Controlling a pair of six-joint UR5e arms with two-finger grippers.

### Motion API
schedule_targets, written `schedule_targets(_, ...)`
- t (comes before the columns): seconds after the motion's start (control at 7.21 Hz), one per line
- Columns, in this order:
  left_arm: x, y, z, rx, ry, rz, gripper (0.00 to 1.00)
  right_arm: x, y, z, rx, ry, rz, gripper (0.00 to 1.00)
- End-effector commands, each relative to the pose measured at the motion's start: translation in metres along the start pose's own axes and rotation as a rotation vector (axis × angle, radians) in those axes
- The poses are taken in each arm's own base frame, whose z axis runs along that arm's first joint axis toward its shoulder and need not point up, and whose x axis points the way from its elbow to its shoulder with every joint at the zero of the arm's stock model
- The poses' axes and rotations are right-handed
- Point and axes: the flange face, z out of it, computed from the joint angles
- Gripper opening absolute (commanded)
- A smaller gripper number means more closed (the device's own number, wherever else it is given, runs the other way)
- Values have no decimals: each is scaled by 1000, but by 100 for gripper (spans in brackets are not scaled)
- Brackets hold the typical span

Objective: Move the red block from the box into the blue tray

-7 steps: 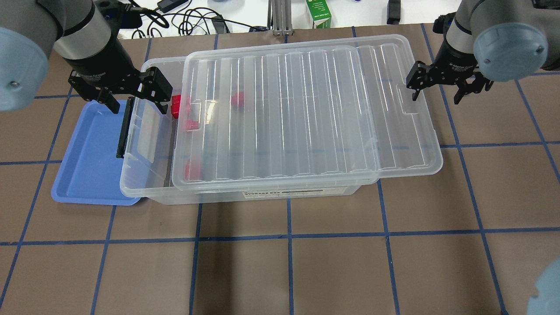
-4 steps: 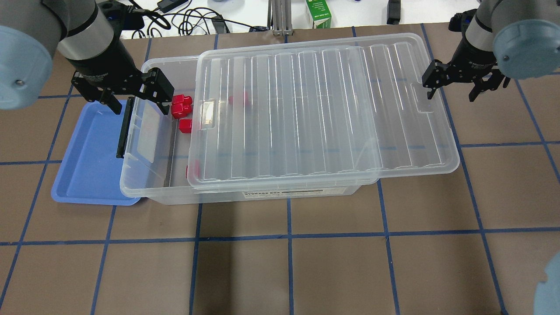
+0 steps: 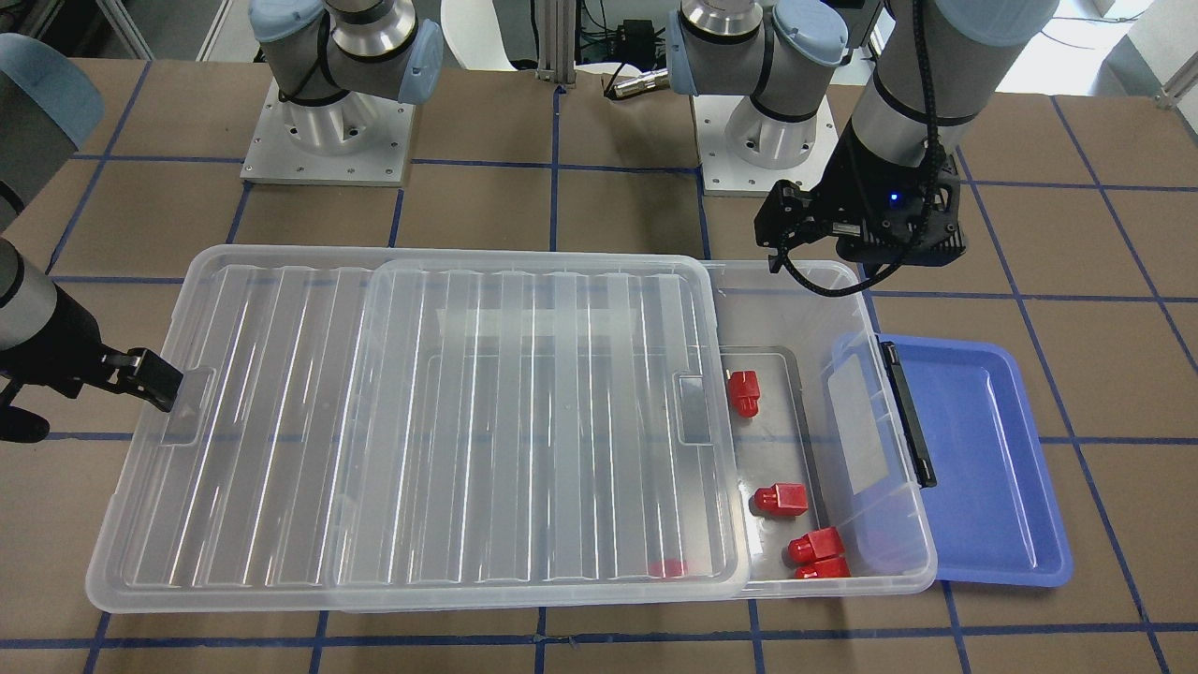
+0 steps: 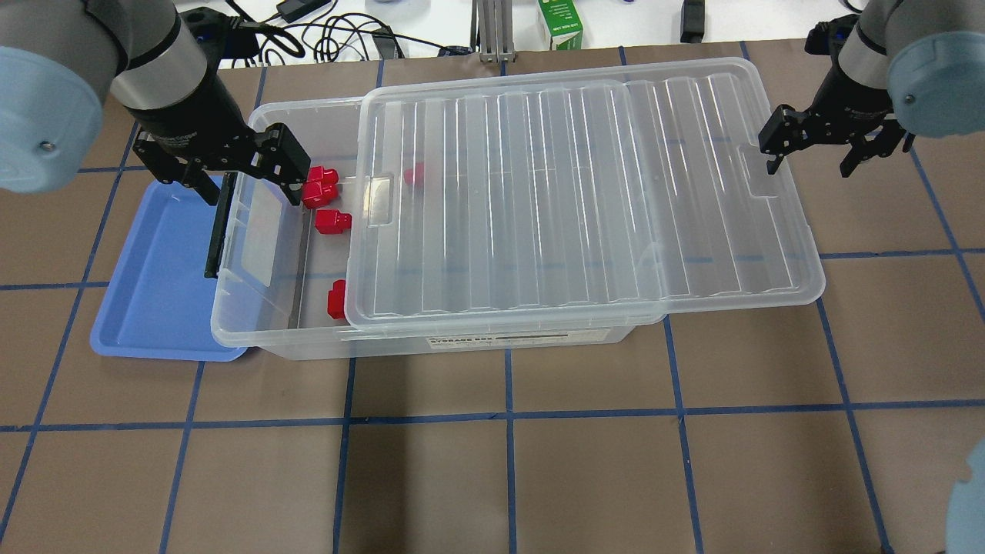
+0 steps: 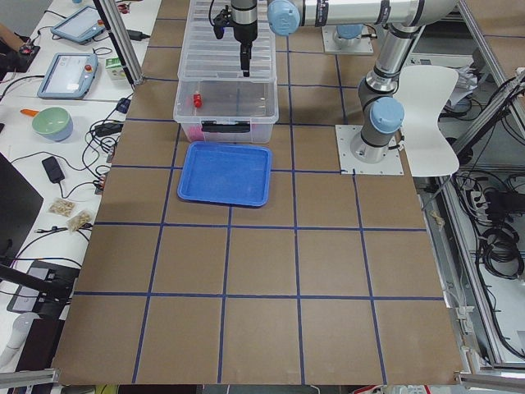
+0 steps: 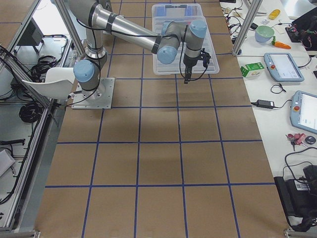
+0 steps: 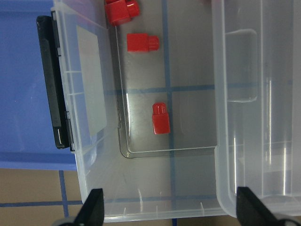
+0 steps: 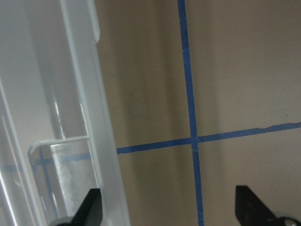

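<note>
The clear box (image 4: pixel 262 327) lies across the table with its ribbed lid (image 4: pixel 585 200) slid off toward my right. Its open left end shows several red blocks (image 4: pixel 332 221), and one more (image 4: pixel 414 175) is under the lid. In the left wrist view a block (image 7: pixel 160 117) lies alone below two others (image 7: pixel 143 42). The blue tray (image 4: pixel 154 277) lies beside the box's left end, partly under it. My left gripper (image 4: pixel 250 181) is open and empty above that end. My right gripper (image 4: pixel 810 161) is open, one finger at the lid's right handle notch.
The box's black latch (image 4: pixel 218 227) lies along its left end, over the tray's edge. A green carton (image 4: pixel 560 27) and cables lie past the table's far edge. The lid overhangs the box on the right (image 3: pixel 140 524).
The lid has slid to my right with the right gripper moving along at its edge. More red blocks are now uncovered at the box's left end. The left gripper has shifted slightly.
</note>
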Motion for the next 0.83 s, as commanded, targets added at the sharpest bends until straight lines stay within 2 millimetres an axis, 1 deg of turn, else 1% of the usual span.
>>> schedule_targets(0.0, 0, -6, 26, -15, 3, 4, 100, 21, -1, 1, -2, 6, 1, 100)
schedule_targets(0.14, 0, -9, 47, -3, 3, -1, 100, 29, -1, 2, -5, 4, -29, 100)
schedule_targets(0.55, 3, -4, 105, 16, 5, 4, 100, 34, -1, 2, -9, 25, -37, 100)
schedule_targets(0.69, 3, 2, 127, -13, 4, 6, 100, 34, -2, 0, -4, 28, -38, 100)
